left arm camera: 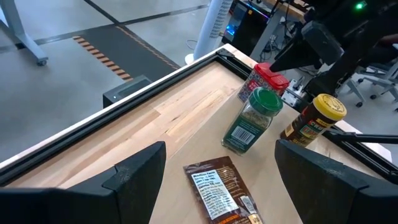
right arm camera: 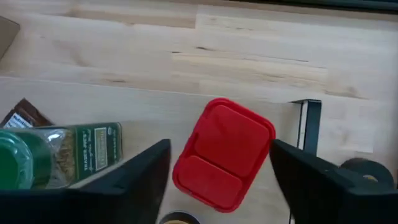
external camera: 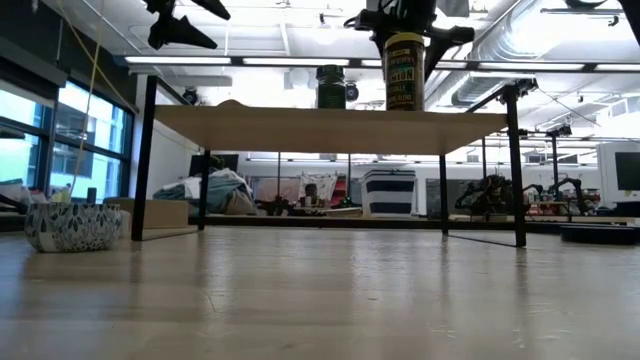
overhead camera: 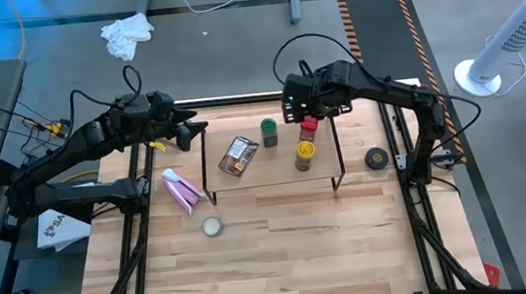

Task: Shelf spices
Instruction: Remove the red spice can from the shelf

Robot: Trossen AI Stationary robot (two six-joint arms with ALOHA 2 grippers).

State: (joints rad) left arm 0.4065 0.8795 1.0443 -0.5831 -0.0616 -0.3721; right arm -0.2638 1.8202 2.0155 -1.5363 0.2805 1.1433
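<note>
Right wrist view: I see my right fingers [right arm camera: 219, 180] open astride the red box [right arm camera: 222, 154] on the shelf [overhead camera: 270, 169].

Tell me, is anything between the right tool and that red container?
Nothing visible. The right tool hangs directly over the red container, its open fingers on either side. The green-lidded jar stands beside it on the shelf, outside that gap.

Pink pkt [overhead camera: 180, 190], pale tin [overhead camera: 212, 227], black disc [overhead camera: 376, 159].
</note>
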